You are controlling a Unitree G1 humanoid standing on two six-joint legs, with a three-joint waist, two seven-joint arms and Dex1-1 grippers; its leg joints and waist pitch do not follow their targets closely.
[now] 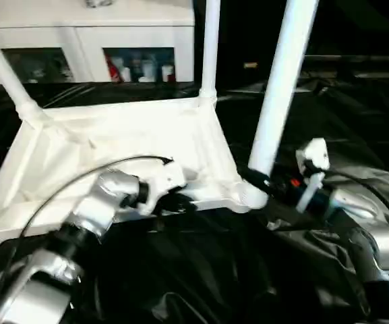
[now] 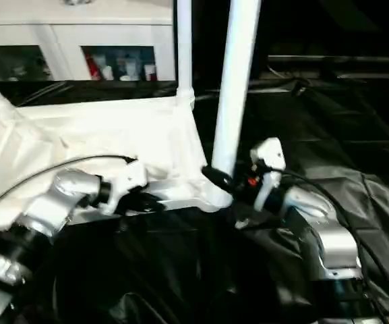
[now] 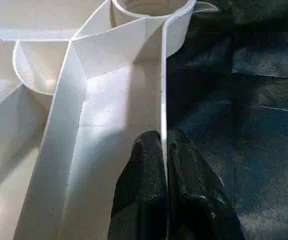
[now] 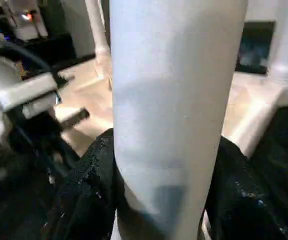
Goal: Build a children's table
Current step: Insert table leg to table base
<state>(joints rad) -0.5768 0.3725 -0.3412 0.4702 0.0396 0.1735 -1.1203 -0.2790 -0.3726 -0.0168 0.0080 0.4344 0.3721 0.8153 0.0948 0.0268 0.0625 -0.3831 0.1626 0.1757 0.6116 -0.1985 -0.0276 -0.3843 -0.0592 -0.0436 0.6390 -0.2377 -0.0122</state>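
The white children's table (image 1: 113,148) lies upside down on the black cloth with its rimmed underside facing up. Two round legs stand up from its corners: back left (image 1: 5,74) and back right (image 1: 211,47). My left gripper (image 1: 181,202) is shut on the thin near rim (image 3: 162,75), one finger on each side, close to the near right corner socket. My right gripper (image 1: 255,179) is shut around the base of a third leg, beside the empty near right socket, and its black fingers (image 4: 94,190) hug both sides.
A white cabinet with glass doors (image 1: 86,34) stands behind the table, with bottles inside. Crinkled black cloth (image 1: 214,270) covers the floor around and in front. Black cables run along both forearms. Dark furniture lies at the back right.
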